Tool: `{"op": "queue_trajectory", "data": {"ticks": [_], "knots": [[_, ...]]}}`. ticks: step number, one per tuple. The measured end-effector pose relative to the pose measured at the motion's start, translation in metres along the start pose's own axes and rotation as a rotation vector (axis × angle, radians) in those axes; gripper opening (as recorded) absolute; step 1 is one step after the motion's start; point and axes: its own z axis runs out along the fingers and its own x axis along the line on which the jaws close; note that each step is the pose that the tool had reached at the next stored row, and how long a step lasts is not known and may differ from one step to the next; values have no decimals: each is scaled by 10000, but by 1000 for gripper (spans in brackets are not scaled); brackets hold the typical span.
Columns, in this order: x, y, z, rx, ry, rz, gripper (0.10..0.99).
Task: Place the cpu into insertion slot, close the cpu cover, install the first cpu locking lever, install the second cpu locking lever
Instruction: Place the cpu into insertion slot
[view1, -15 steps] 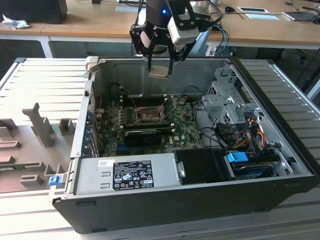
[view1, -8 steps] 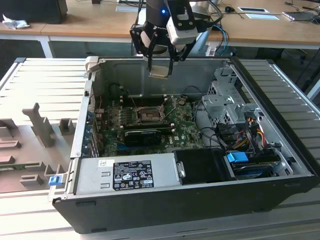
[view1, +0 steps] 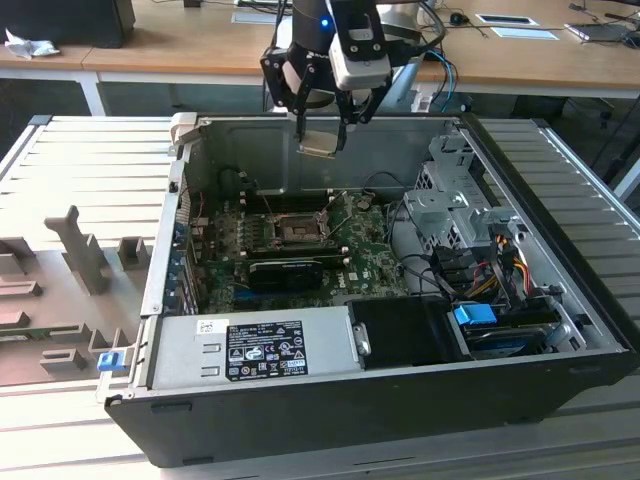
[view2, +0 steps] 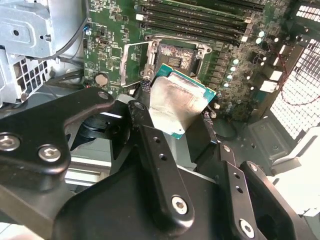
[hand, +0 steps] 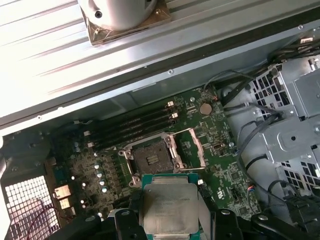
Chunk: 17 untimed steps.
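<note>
My jaws are clenched on the cpu (view1: 319, 147), holding it in the air above the open computer case (view1: 400, 405), well apart from the insertion slot (hand: 151, 156). The slot sits bare on the green motherboard (hand: 225, 167), with the cpu cover (hand: 193, 147) swung open just beside it. In the second wrist view the chip's silver top faces the camera.

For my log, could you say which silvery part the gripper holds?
The cpu, clamped in the gripper; the cpu cover is open beside the insertion slot.
</note>
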Motion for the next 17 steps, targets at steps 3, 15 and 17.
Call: {"op": "queue_trajectory", "data": {"ticks": [3, 15, 17], "knots": [[0, 0, 0, -3, -13, 144, 529], [0, 0, 1, -15, -69, 774, 529], [0, 0, 1, -17, -79, 878, 529]]}}
